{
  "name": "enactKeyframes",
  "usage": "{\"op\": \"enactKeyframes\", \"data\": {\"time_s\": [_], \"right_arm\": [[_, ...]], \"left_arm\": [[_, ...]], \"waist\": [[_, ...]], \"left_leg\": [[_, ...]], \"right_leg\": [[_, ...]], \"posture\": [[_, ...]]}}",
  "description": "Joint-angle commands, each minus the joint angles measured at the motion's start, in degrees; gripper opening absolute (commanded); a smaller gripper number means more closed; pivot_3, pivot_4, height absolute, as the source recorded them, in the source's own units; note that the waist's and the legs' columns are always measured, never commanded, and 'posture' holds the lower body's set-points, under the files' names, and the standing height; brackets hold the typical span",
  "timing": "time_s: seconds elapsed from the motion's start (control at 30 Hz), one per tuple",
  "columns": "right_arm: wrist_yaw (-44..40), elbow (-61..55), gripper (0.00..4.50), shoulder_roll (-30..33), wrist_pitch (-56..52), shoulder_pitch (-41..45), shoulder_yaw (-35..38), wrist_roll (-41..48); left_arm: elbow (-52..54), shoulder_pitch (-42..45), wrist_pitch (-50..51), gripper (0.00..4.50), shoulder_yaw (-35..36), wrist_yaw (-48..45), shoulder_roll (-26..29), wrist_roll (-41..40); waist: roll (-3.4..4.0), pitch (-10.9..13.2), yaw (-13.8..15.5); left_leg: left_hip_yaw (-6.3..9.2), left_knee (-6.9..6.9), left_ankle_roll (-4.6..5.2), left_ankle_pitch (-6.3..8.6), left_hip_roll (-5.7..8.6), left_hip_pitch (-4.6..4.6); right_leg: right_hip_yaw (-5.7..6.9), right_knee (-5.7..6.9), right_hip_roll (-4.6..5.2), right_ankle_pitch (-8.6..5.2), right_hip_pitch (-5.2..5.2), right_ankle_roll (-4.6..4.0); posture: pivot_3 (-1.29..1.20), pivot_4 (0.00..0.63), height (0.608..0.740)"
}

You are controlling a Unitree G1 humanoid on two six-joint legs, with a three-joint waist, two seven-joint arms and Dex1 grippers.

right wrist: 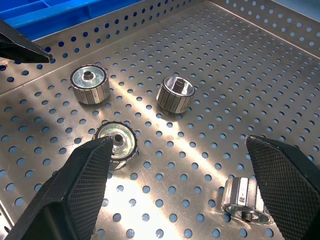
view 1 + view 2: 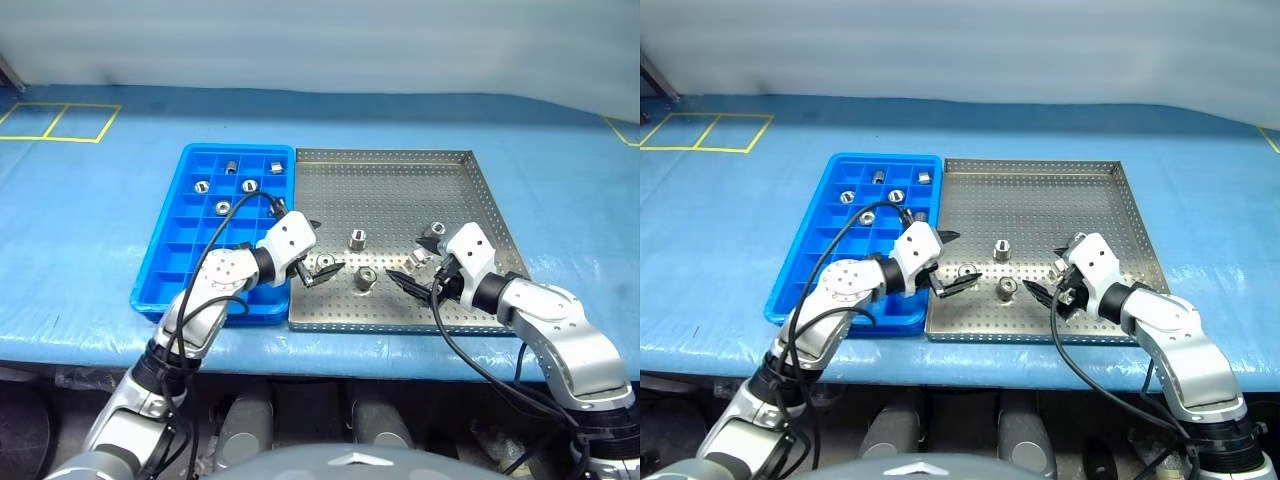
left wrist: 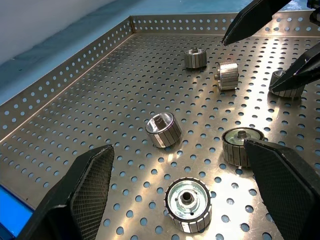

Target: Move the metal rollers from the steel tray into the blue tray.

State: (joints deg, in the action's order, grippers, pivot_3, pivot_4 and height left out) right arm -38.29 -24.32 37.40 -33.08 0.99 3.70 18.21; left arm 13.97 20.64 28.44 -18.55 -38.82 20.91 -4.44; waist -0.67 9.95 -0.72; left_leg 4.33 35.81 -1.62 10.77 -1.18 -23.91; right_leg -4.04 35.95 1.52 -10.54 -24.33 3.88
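The steel tray (image 2: 400, 180) holds several metal rollers, among them one upright (image 2: 357, 238), one near the front (image 2: 366, 278) and one toward the right rim (image 2: 436, 230). To its left lies the blue tray (image 2: 165, 285), with several rollers (image 2: 222, 208) in its far compartments. My left gripper (image 2: 322, 250) is open low over the steel tray's left side, its fingers either side of a roller (image 3: 187, 205) without touching it. My right gripper (image 2: 412, 262) is open over the right front part, with a roller (image 1: 245, 200) close to one finger (image 1: 285, 185). Neither gripper holds anything.
Both trays rest side by side on a table with a blue covering (image 2: 80, 230), its front edge just beyond the trays. Yellow tape squares (image 2: 60, 120) mark the far left. Black cables (image 2: 215, 240) loop from both wrists. The two grippers face each other over the steel tray's front half.
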Motion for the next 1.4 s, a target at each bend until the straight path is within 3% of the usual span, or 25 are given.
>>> {"op": "enactKeyframes", "data": {"time_s": [0.03,0.97,1.4], "right_arm": [[0.12,-0.64,4.47,0.47,0.12,0.6,0.41,-0.06],[-0.06,0.35,4.47,-0.17,1.34,0.97,-1.18,-1.69],[0.74,0.35,4.47,-1.77,2.34,0.14,-2.35,-2.64]], "left_arm": [[1.7,0.16,-0.36,4.5,0.06,-0.13,0.26,-0.04],[2.3,0.16,-0.29,4.5,-1.62,-0.43,2.14,1.33],[0.14,5.36,1.0,4.5,-6.87,-0.47,4.13,8.89]], "waist": [[0.0,0.0,0.0],[0.0,0.0,0.03],[0.0,0.0,0.05]], "left_leg": [[0.0,0.0,0.0,0.0,0.0,0.0],[0.0,0.02,0.0,0.0,0.0,0.02],[0.0,0.07,0.0,0.0,0.0,0.0]], "right_leg": [[0.0,0.0,0.0,0.0,0.0,0.0],[0.0,0.06,0.0,0.01,0.01,0.01],[0.0,0.07,-0.01,0.01,0.02,0.01]], "posture": [[0.07,0.15,0.74],[0.07,0.15,0.74],[0.06,0.15,0.74]]}}
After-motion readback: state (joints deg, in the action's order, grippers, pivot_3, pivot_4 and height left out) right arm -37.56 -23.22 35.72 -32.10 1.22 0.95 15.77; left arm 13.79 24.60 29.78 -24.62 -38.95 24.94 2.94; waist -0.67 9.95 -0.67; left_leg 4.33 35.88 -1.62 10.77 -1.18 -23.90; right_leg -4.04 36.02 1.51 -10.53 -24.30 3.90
